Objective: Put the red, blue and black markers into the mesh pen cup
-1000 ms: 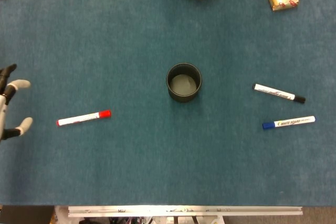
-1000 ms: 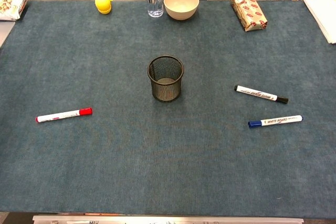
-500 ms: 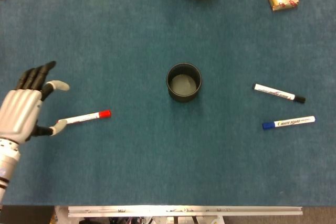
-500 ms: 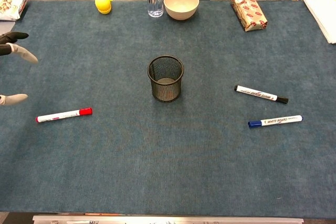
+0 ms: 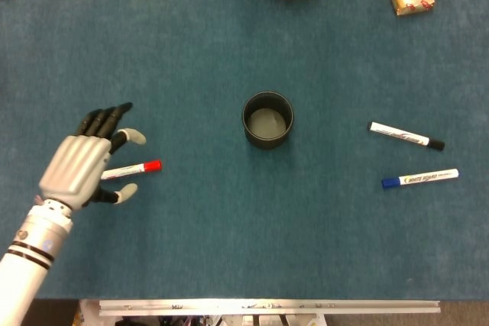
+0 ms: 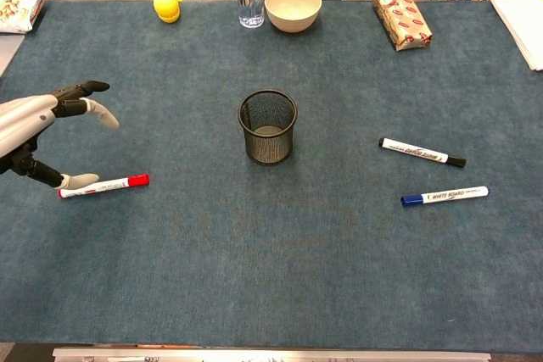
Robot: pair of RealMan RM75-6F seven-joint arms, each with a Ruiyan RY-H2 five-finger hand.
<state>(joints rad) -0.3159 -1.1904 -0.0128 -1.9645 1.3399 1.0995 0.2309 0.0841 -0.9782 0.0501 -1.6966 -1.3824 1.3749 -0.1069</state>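
The left hand is hovering with fingers spread wide, holding nothing, above the white end of the red marker lying on the counter. Half a second ago it was further left. Mesh pen cup is standing mid-counter.

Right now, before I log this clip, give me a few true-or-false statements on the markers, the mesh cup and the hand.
1. The black mesh pen cup holds one marker. False: it is empty.
2. The left hand is over the red-capped marker, fingers apart. True.
3. The blue-capped marker lies nearer the robot than the black-capped marker. True.
4. The right hand holds the blue-capped marker. False: no right hand shows; that marker lies on the blue felt table.
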